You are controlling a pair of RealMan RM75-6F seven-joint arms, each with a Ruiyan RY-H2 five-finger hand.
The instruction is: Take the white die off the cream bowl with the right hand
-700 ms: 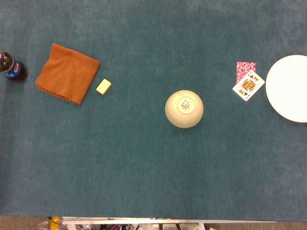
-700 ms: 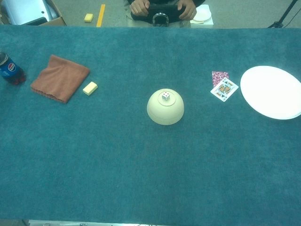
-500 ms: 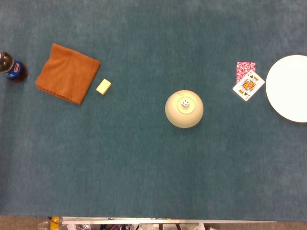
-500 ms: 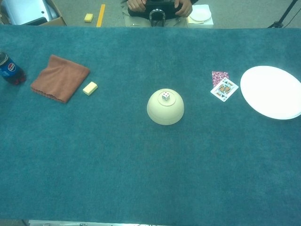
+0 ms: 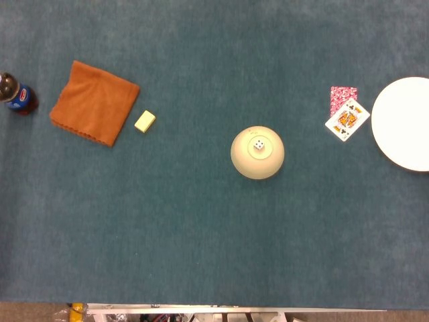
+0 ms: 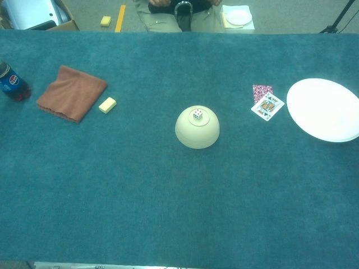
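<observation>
A cream bowl (image 5: 257, 153) (image 6: 197, 128) stands upside down near the middle of the teal table. On its flat base sits a small white die (image 5: 258, 144) (image 6: 197, 114) with dark pips. Neither of my hands shows in the head view or the chest view.
An orange cloth (image 5: 94, 102) (image 6: 71, 92) and a yellow block (image 5: 145, 121) (image 6: 107, 105) lie at the left, with a cola bottle (image 5: 17, 96) (image 6: 12, 84) at the far left edge. Two playing cards (image 5: 346, 114) (image 6: 266, 103) and a white plate (image 5: 404, 123) (image 6: 324, 109) lie at the right. A person sits beyond the far edge.
Nothing on the table has moved. The person beyond the far edge has shifted back, their hands mostly out of the chest view now.
</observation>
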